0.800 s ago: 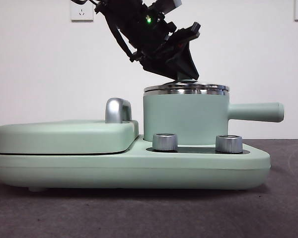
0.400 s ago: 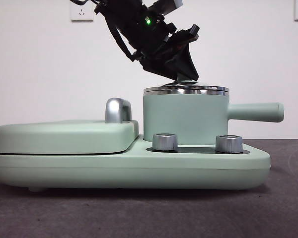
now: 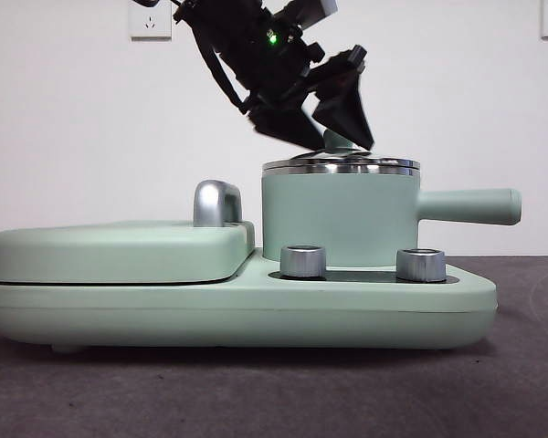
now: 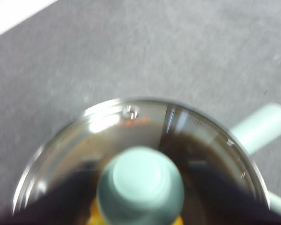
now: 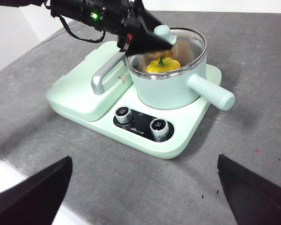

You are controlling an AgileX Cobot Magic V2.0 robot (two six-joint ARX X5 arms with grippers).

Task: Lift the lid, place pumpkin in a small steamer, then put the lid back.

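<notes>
Since 1 s ago the left pincer (image 3: 340, 137) is opening: jaws now standing apart either side of the knob, w/ nothing gripped. The lid (image 3: 341, 165) is sitting flat on the small steamer (image 3: 333, 219), rim on rim. The pumpkin (image 5: 162, 64) is showing inside thru the glass. So lift, load & re-cover are looking done; only pulling the arm clear seems left. The right pincer (image 5: 143, 187) is waiting wide open, empty, near side of the bench (image 5: 253, 159), well apart from the appliance base (image 5: 178, 140).
</notes>
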